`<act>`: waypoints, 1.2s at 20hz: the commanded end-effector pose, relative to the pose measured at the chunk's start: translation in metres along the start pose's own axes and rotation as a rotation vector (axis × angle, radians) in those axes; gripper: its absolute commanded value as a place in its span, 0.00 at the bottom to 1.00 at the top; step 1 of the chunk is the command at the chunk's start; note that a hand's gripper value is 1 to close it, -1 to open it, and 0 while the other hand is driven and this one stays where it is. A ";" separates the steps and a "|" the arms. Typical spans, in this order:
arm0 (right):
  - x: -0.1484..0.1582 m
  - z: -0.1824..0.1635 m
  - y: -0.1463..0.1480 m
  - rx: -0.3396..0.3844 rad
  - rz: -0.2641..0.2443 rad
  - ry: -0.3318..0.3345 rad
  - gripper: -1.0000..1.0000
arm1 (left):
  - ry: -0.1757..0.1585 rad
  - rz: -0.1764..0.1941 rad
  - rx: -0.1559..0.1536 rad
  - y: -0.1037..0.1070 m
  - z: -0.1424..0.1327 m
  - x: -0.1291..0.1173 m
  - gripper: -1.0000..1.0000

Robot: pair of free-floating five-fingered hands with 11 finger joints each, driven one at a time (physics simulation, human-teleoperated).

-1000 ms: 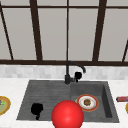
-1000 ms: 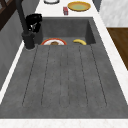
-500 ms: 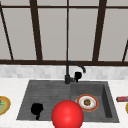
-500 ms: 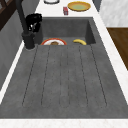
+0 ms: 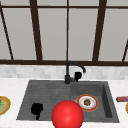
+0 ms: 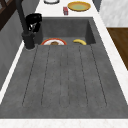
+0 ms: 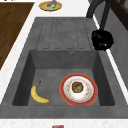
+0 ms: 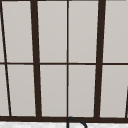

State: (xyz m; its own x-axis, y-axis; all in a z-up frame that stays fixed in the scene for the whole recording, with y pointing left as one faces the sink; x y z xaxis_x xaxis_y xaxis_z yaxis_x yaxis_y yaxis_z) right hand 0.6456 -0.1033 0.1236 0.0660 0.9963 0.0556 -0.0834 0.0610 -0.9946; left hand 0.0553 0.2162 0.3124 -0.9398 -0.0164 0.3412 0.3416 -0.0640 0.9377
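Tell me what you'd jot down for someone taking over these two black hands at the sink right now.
Left hand: hangs low over the draining board, in the front view.
Right hand: up close by the faucet; whether it touches it is not clear.
Things: a plate with some food and a banana lie apart in the sink basin. A red ball shows at the front edge.
Done: plate and banana are in the basin.
Left: no hand is on either of them.
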 end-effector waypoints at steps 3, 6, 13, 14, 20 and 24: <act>0.032 -0.013 0.000 -0.015 0.035 0.003 1.00 | 0.000 0.000 0.000 0.000 0.000 0.000 0.50; 0.032 -0.013 0.000 -0.015 0.045 0.006 1.00 | 0.000 0.000 0.000 0.000 0.000 0.000 0.50; 0.034 -0.013 -0.001 -0.018 0.059 0.011 1.00 | 0.000 0.000 0.000 0.000 0.000 0.000 0.50; 0.034 -0.013 -0.001 -0.018 0.062 0.012 1.00 | 0.000 0.000 0.000 0.000 0.000 0.000 0.50; 0.030 -0.004 0.000 -0.012 0.058 -0.015 1.00 | 0.000 0.000 0.000 0.000 0.000 0.000 0.50; 0.036 -0.012 0.008 -0.060 0.077 0.047 1.00 | 0.000 0.000 0.000 0.000 0.000 0.000 0.50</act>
State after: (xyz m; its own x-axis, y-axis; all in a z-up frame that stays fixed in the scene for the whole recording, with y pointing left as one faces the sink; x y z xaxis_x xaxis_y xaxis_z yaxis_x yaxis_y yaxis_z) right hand 0.6430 -0.0970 0.1234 0.1162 0.9932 0.0116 -0.0312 0.0154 -0.9994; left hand 0.0553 0.2162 0.3124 -0.9398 -0.0164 0.3412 0.3416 -0.0640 0.9377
